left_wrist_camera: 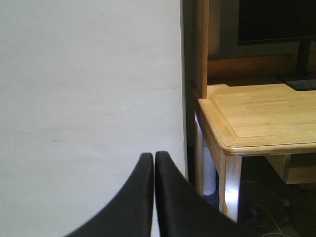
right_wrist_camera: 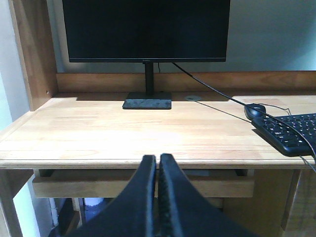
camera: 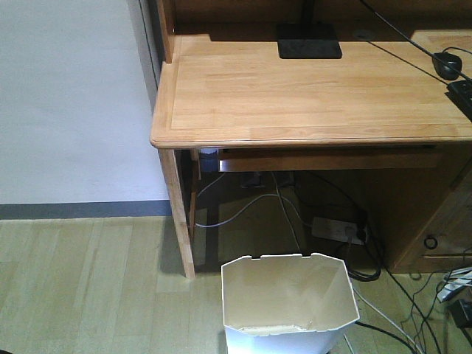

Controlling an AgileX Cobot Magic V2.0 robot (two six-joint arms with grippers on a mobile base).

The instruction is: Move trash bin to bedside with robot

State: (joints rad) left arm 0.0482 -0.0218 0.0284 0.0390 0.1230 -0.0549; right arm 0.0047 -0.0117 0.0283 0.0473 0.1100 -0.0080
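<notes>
In the front view the trash bin (camera: 284,295) stands untouched on the floor (camera: 88,287) before the desk (camera: 310,96). The left wrist view shows the left gripper (left_wrist_camera: 154,156) pinched closed, empty; the right wrist view shows the right gripper (right_wrist_camera: 158,158) likewise, so the grasp seems unstarted and calls for opening at the rim.

The lower edge of the front view cuts off the base of the trash bin (camera: 284,299), and the keyboard (camera: 462,94) runs off the right edge. My right wrist view crops the monitor's (right_wrist_camera: 145,29) top. I cannot make out what lies in shadow under the desk (right_wrist_camera: 98,133).
</notes>
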